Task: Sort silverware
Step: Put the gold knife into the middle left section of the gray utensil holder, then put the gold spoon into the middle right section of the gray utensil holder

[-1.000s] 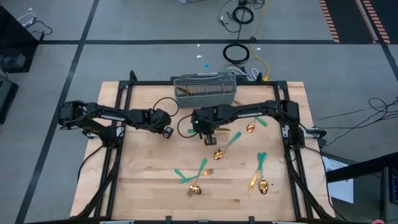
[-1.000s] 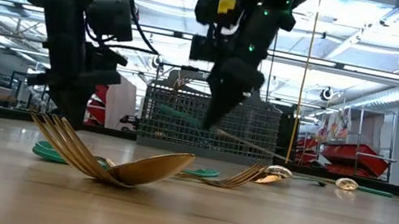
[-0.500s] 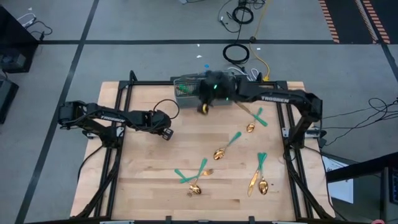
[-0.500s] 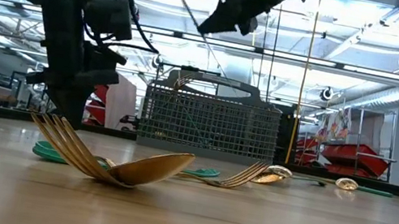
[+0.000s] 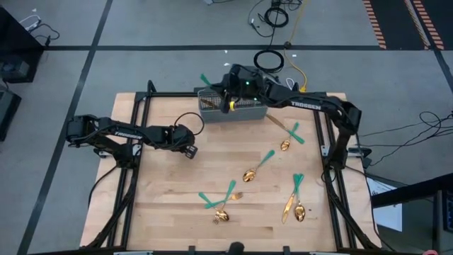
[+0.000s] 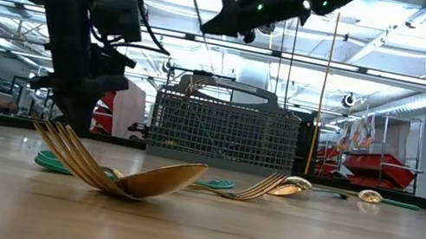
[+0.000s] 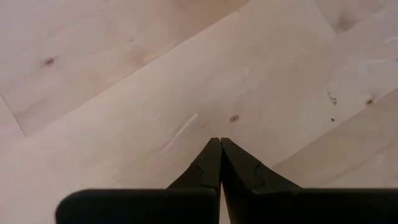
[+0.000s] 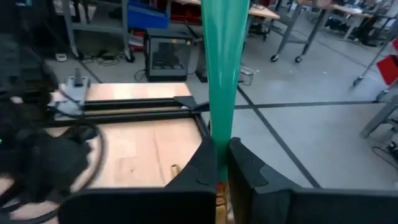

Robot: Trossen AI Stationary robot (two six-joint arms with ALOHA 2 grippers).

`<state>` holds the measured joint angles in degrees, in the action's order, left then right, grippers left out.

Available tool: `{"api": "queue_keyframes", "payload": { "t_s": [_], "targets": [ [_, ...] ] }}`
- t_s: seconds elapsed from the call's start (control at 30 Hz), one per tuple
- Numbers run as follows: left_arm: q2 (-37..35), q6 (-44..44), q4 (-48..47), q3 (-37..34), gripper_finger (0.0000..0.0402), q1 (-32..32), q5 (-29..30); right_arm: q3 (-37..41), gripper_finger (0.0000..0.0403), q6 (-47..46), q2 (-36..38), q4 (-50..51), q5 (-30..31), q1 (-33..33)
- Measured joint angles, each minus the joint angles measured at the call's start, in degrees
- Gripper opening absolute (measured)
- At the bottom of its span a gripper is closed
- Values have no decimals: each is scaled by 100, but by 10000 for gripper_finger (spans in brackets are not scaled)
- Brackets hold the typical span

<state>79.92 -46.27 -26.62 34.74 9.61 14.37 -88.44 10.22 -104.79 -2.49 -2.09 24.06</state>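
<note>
The sorting looks to be somewhere in the middle; the right gripper (image 5: 228,98) hangs over the grey wire basket (image 5: 249,112) at the top centre of the high view, its fingers (image 8: 202,167) pinching a teal-handled utensil (image 8: 221,74) that is not yet dropped in. In the low view at least one gold piece (image 6: 192,86) already pokes up inside the basket, so some work seems done; how many pieces are in there I cannot tell.

Left on the boards: a crossed pair (image 5: 287,139) at centre right, a spoon (image 5: 256,168) near the middle, a crossed group of three at lower centre, and two more pieces (image 5: 294,198) at lower right.

The held utensil runs slantwise; in the high view its teal end (image 5: 206,79) points toward the upper left, out past the basket's edge, with the gold end at the fingers; in the low view it shows as a thin rod slanting up to the left.

The left gripper (image 5: 190,149) waits at centre left, low over bare wood, its fingers (image 7: 211,163) pressed together on nothing.
</note>
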Motion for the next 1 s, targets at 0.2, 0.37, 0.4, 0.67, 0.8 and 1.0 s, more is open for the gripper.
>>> {"api": "queue_keyframes", "payload": {
  "t_s": [0.2,0.37,0.4,0.67,0.8,1.0],
  "targets": [
    [0,3,16,0,9,0,92,2,0,207,-383,-346,-146,73],
    [0,8,16,0,9,0,92,2,14,268,-454,-50,-425,163],
    [0,8,16,0,9,0,92,2,21,292,-461,21,-410,186],
    [0,14,16,0,9,0,92,2,97,151,-462,137,-429,292],
    [0,16,16,0,9,0,90,2,128,61,-433,181,-431,290],
    [0,56,-14,0,9,0,-34,-2,158,-31,442,2026,-1514,263]
  ]
}}
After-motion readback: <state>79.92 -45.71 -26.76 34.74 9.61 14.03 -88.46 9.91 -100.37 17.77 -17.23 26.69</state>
